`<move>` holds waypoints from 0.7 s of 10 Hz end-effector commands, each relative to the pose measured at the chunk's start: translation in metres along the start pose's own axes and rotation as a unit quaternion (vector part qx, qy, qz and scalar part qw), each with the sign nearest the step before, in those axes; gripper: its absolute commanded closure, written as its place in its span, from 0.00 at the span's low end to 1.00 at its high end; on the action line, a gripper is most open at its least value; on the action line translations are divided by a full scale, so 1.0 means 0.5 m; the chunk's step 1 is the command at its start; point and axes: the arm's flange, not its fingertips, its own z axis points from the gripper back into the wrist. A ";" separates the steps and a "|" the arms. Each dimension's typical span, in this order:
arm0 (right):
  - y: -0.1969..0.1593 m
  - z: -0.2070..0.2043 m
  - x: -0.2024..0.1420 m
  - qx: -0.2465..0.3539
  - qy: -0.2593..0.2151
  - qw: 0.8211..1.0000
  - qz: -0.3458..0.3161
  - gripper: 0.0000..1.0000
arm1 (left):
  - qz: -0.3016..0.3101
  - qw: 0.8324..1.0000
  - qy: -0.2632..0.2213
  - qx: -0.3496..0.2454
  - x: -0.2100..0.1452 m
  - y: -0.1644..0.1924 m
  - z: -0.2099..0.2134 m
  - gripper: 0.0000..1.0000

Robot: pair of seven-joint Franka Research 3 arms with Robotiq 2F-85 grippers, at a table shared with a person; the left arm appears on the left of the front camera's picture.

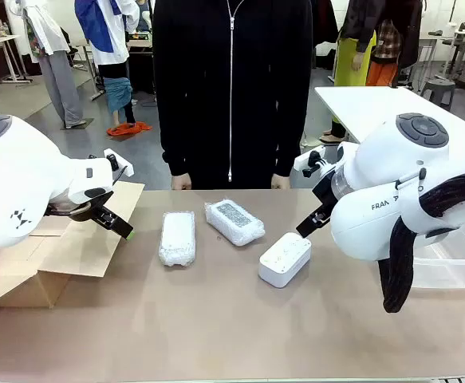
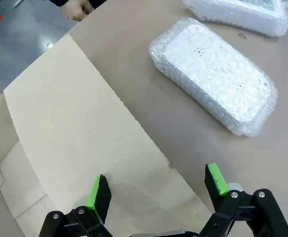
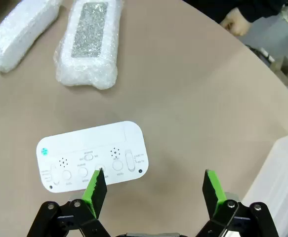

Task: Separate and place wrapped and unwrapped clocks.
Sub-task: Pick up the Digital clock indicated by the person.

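Observation:
Three clocks lie on the brown table. One bubble-wrapped clock (image 1: 176, 237) (image 2: 214, 74) lies left of centre, a second wrapped clock (image 1: 234, 222) (image 3: 88, 40) sits behind it at the middle, its end also in the left wrist view (image 2: 242, 12). The bare white unwrapped clock (image 1: 285, 258) (image 3: 92, 161) lies to the right, buttons facing up. My left gripper (image 1: 114, 221) (image 2: 156, 190) hovers open over a cardboard flap, left of the wrapped clock. My right gripper (image 3: 152, 190) hangs open just beside the bare clock, nothing between its fingers.
An open cardboard box (image 1: 53, 251) (image 2: 60, 143) stands at the table's left. A clear plastic bin (image 1: 455, 259) (image 3: 282, 182) sits at the right. A person in a black jacket (image 1: 230, 88) stands at the far edge, hands resting near it.

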 end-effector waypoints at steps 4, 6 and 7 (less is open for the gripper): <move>0.000 0.000 0.000 0.000 0.000 1.000 0.000 0.00 | 0.000 1.000 0.000 0.000 0.000 0.000 0.000 0.00; 0.000 0.000 0.000 0.000 0.000 1.000 0.000 0.00 | 0.000 1.000 0.000 0.000 0.000 0.000 0.000 0.00; 0.000 0.000 0.000 0.000 0.000 1.000 0.000 0.00 | 0.000 1.000 0.000 0.000 0.000 0.000 0.000 0.00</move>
